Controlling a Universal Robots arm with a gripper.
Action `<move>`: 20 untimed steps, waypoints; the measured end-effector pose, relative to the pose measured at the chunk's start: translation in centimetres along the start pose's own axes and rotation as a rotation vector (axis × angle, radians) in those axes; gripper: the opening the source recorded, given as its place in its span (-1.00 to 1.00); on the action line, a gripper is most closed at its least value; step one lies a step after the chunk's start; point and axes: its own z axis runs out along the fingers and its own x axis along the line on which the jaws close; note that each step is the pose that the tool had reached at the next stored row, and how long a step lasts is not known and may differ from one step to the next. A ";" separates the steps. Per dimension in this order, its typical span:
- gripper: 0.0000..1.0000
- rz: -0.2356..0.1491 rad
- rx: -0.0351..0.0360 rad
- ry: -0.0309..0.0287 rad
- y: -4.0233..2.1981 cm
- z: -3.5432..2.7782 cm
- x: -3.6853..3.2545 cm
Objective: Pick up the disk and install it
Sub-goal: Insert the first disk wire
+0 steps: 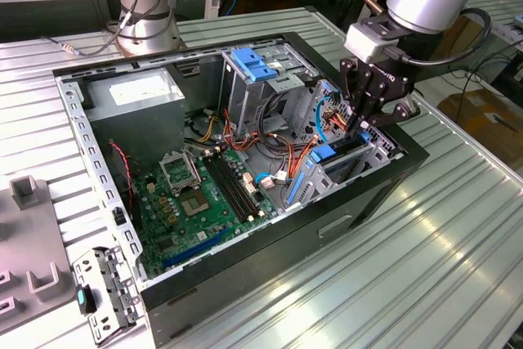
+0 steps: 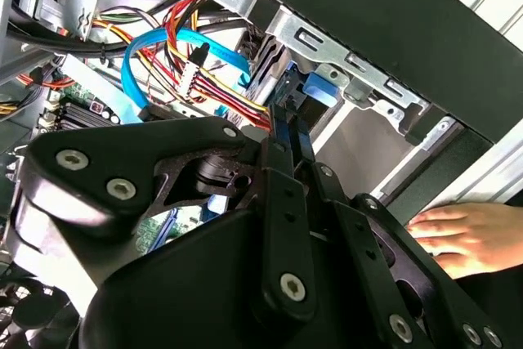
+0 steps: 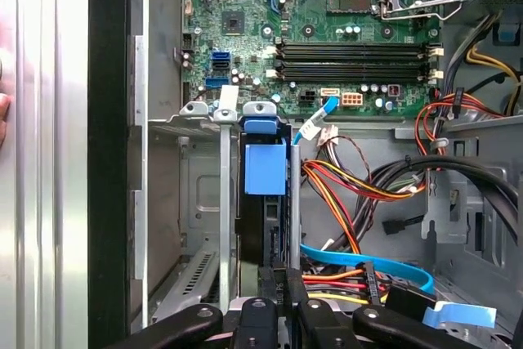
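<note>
Gripping the flat metal disk (image 3: 263, 226) edge-on, black tool (image 3: 282, 282) narrow, blue plastic rails.

Arm angled downward, hand (image 1: 365, 118) fingers pressed together.

Disk (image 3: 263, 171): mostly hidden in its bay beyond the gripper (image 3: 282, 300); label unseen. Hand (image 2: 462, 236): cut off at edge.
</note>
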 end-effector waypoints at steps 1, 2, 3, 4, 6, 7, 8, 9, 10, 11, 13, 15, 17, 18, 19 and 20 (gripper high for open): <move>-0.67 0.000 0.0000 0.0001 0.00 0.05 0.00; -0.67 0.000 -0.0001 0.0003 0.00 0.09 0.00; -0.67 0.001 -0.0001 0.0003 0.00 0.12 0.00; -0.67 0.002 -0.0001 0.0003 0.00 0.16 0.00; -0.67 0.003 -0.0001 0.0002 0.00 0.24 0.00; -0.67 0.004 -0.0002 0.0002 0.00 0.29 0.00; -0.67 0.005 -0.0002 0.0002 0.00 0.32 -0.01; -0.67 0.005 -0.0002 0.0003 0.00 0.36 -0.01; -0.67 0.005 -0.0002 0.0003 0.00 0.41 -0.01; -0.67 0.005 -0.0002 0.0003 0.00 0.46 -0.01; -0.67 0.006 -0.0002 0.0001 0.00 0.73 -0.02; -0.67 0.006 -0.0003 0.0005 0.00 0.79 -0.02; -0.67 0.006 -0.0002 0.0001 0.00 0.81 -0.02; -0.67 0.006 -0.0002 0.0001 0.00 0.81 -0.02; -0.67 0.006 -0.0002 0.0001 0.00 0.81 -0.02; -0.67 0.006 -0.0002 -0.0002 0.00 0.81 -0.02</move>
